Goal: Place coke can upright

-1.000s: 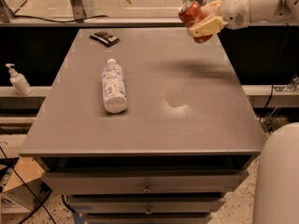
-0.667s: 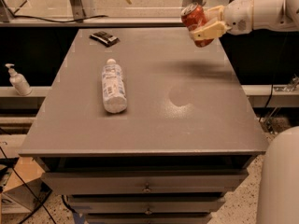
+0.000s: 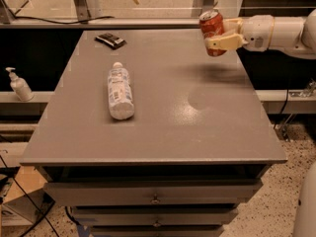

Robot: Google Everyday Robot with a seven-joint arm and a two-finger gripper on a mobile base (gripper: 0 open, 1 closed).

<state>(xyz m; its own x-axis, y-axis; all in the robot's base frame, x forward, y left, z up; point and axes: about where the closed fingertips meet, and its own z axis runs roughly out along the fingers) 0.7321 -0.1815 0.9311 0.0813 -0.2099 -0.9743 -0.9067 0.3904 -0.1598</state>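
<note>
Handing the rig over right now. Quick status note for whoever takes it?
Claw: shut on the coke can, in the air over the far right corner of the table.
Coke can: near upright, silver top up, not touching the table.
Done: can grasped and lifted.
Left: lower it, stand it on the table, release.
Plastic bottle lies on its side, left of centre.

Part of coke can [image 3: 210,21] behind pincer [image 3: 214,35], far right above table [image 3: 197,127]
</note>
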